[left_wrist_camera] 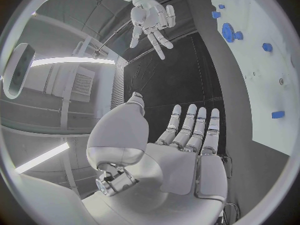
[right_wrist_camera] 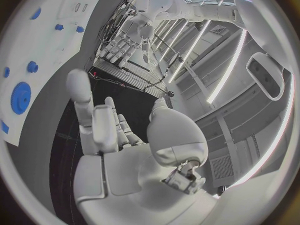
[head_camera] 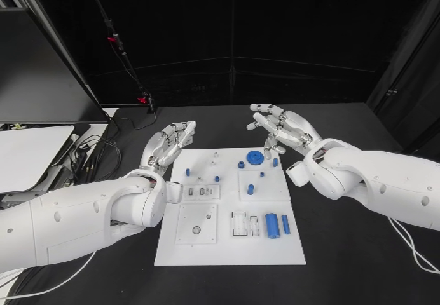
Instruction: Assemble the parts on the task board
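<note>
Looking down at the black table [head_camera: 348,267], I see my two white hands up above the far end of the white flat task board [head_camera: 229,251]. My left hand [head_camera: 170,145] is at the far left corner with its fingers spread and nothing in it. My right hand [head_camera: 280,130] is past the far right corner, fingers apart, and it holds nothing too.

I think no part is picked up yet, so this looks like the start. The small blue parts lie on the board. A round blue gear [head_camera: 255,157] sits near the far edge, close under my right hand. A fat blue cylinder [head_camera: 272,225] and a thin blue peg [head_camera: 285,223] lie on the near right side.

Next I should lower one hand onto a part, maybe the gear. Other small blue pegs [head_camera: 250,189] stand close around, so I must be careful not to bump them. Loose cables [head_camera: 96,155] lie off to the left, well apart.
</note>
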Controlling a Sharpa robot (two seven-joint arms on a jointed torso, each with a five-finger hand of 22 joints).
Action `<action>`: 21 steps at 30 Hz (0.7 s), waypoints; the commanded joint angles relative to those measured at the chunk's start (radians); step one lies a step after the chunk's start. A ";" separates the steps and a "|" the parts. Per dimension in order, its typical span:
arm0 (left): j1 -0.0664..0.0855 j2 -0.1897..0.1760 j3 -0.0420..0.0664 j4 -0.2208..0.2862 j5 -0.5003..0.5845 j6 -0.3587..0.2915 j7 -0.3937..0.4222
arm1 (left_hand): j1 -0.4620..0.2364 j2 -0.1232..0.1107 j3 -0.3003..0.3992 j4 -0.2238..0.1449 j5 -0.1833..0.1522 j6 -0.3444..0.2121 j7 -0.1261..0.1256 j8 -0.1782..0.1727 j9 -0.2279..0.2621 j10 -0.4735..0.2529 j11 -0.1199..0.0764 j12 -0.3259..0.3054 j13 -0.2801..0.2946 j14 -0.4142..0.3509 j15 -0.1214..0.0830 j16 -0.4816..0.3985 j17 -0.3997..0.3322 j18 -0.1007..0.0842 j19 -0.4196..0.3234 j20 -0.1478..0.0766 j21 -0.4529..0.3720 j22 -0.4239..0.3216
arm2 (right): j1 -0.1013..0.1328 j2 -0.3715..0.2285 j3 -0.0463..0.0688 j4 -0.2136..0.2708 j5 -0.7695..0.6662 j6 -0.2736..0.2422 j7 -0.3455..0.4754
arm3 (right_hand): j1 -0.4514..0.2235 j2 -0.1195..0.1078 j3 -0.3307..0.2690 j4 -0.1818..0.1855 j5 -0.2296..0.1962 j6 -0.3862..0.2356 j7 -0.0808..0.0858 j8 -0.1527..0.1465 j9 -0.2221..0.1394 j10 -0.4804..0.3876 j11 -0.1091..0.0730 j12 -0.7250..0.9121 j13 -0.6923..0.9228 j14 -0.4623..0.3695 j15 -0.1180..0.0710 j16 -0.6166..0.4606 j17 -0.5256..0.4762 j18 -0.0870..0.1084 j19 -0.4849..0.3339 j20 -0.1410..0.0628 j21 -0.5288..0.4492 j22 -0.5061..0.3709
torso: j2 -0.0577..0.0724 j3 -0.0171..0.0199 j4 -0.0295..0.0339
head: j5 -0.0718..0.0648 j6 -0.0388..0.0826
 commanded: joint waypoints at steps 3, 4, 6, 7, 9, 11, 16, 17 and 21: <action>0.004 0.004 0.001 0.003 -0.005 0.018 0.348 | 0.000 0.011 -0.004 0.002 0.004 0.013 0.150 0.008 -0.002 0.008 -0.001 0.005 0.001 0.008 0.006 0.005 0.001 0.007 0.011 0.000 0.007 0.003 | 0.022 0.019 0.002 -0.040 -0.107 0.053 -0.008 | 0.156 -0.012 0.024 -0.033 0.073 0.204 0.089 0.094 0.013 0.106 -0.008 -0.031 -0.001 0.070 -0.009 0.114 0.223 -0.068 0.119 -0.002 0.318 0.429 | 0.022 -0.0049 0.0044 | -0.003 -0.002; 0.005 0.005 0.001 0.003 -0.005 0.018 0.348 | 0.000 0.011 -0.005 0.002 0.004 0.013 0.150 0.008 -0.002 0.008 -0.001 0.005 0.001 0.008 0.006 0.005 0.001 0.007 0.012 0.000 0.008 0.004 | 0.025 0.022 0.002 -0.046 -0.135 0.044 -0.015 | 0.199 -0.018 0.032 -0.049 0.076 0.275 0.088 0.110 0.014 0.124 -0.011 -0.045 -0.001 0.068 -0.008 0.120 0.229 -0.073 0.123 0.000 0.344 0.465 | 0.025 -0.0062 0.0064 | -0.005 -0.003; 0.007 0.007 0.001 0.005 -0.005 0.019 0.348 | 0.000 0.011 -0.005 0.002 0.004 0.013 0.150 0.008 -0.002 0.009 -0.001 0.005 0.001 0.009 0.006 0.005 0.001 0.007 0.013 0.000 0.009 0.004 | 0.029 0.027 0.002 -0.055 -0.197 0.033 -0.029 | 0.290 -0.026 0.063 -0.100 0.021 0.384 0.087 0.120 0.019 0.152 -0.002 -0.060 0.000 0.065 -0.003 0.125 0.234 -0.079 0.129 0.004 0.372 0.507 | 0.031 -0.0077 0.0090 | -0.007 -0.003; 0.008 0.007 0.001 0.005 -0.005 0.019 0.348 | 0.001 0.012 -0.005 0.002 0.004 0.013 0.150 0.008 -0.002 0.009 -0.001 0.005 0.001 0.009 0.006 0.005 0.001 0.007 0.012 0.000 0.009 0.004 | 0.030 0.031 0.002 -0.060 -0.238 0.023 -0.040 | 0.314 -0.032 0.071 -0.111 -0.011 0.428 0.087 0.112 0.019 0.163 -0.001 -0.069 0.000 0.064 -0.002 0.127 0.237 -0.083 0.132 0.007 0.385 0.528 | 0.033 -0.0081 0.0095 | -0.006 -0.004; 0.011 0.007 0.001 0.004 -0.005 0.019 0.347 | 0.001 0.012 -0.005 0.002 0.004 0.013 0.150 0.008 -0.002 0.009 -0.001 0.005 0.001 0.009 0.006 0.005 0.001 0.007 0.012 0.000 0.009 0.004 | 0.034 0.040 0.002 -0.069 -0.335 -0.003 -0.072 | 0.366 -0.028 0.090 -0.124 -0.030 0.494 0.085 0.074 0.013 0.189 -0.004 -0.090 0.000 0.062 -0.002 0.131 0.243 -0.086 0.136 0.010 0.405 0.558 | 0.037 -0.0087 0.0093 | -0.005 -0.006; 0.012 0.006 0.001 0.004 -0.005 0.019 0.346 | 0.001 0.012 -0.005 0.002 0.004 0.013 0.150 0.008 -0.002 0.009 -0.001 0.005 0.001 0.009 0.006 0.005 0.001 0.007 0.012 0.000 0.009 0.004 | 0.036 0.047 0.002 -0.076 -0.420 -0.024 -0.107 | 0.408 -0.033 0.097 -0.119 -0.038 0.552 0.075 0.011 0.010 0.216 -0.009 -0.125 -0.001 0.060 -0.006 0.134 0.246 -0.086 0.129 0.008 0.418 0.571 | 0.039 -0.0092 0.0080 | -0.006 -0.008; 0.018 0.002 0.001 0.001 -0.005 0.018 0.347 | 0.001 0.013 -0.005 0.002 0.005 0.013 0.150 0.009 -0.003 0.009 -0.001 0.006 0.001 0.009 0.006 0.005 0.001 0.007 0.013 0.001 0.009 0.004 | 0.039 0.075 0.002 -0.096 -0.644 -0.066 -0.236 | 0.505 -0.037 0.126 -0.149 -0.037 0.603 0.056 -0.045 0.011 0.236 -0.019 -0.169 -0.001 0.064 -0.013 0.140 0.277 -0.091 0.132 0.004 0.430 0.596 | 0.046 -0.0102 0.0090 | -0.012 -0.011; 0.018 0.002 0.001 0.001 -0.005 0.018 0.347 | 0.001 0.013 -0.005 0.002 0.005 0.013 0.150 0.009 -0.003 0.009 -0.001 0.006 0.001 0.010 0.006 0.005 0.001 0.007 0.013 0.001 0.010 0.004 | 0.039 0.078 0.002 -0.098 -0.655 -0.067 -0.246 | 0.511 -0.039 0.127 -0.151 -0.037 0.607 0.054 -0.049 0.011 0.238 -0.020 -0.172 -0.001 0.064 -0.014 0.141 0.278 -0.091 0.132 0.003 0.431 0.597 | 0.047 -0.0103 0.0097 | -0.013 -0.012; 0.022 -0.008 0.001 0.002 -0.012 0.020 0.347 | 0.002 0.014 -0.005 0.001 0.006 0.013 0.150 0.009 -0.003 0.010 -0.001 0.006 0.001 0.011 0.007 0.006 0.001 0.007 0.013 0.001 0.010 0.004 | 0.039 0.110 0.002 -0.122 -0.741 -0.066 -0.322 | 0.555 -0.053 0.132 -0.155 -0.037 0.641 0.045 -0.090 0.011 0.264 -0.023 -0.208 -0.001 0.064 -0.016 0.141 0.282 -0.093 0.132 0.000 0.436 0.607 | 0.053 -0.0100 0.0111 | -0.016 -0.009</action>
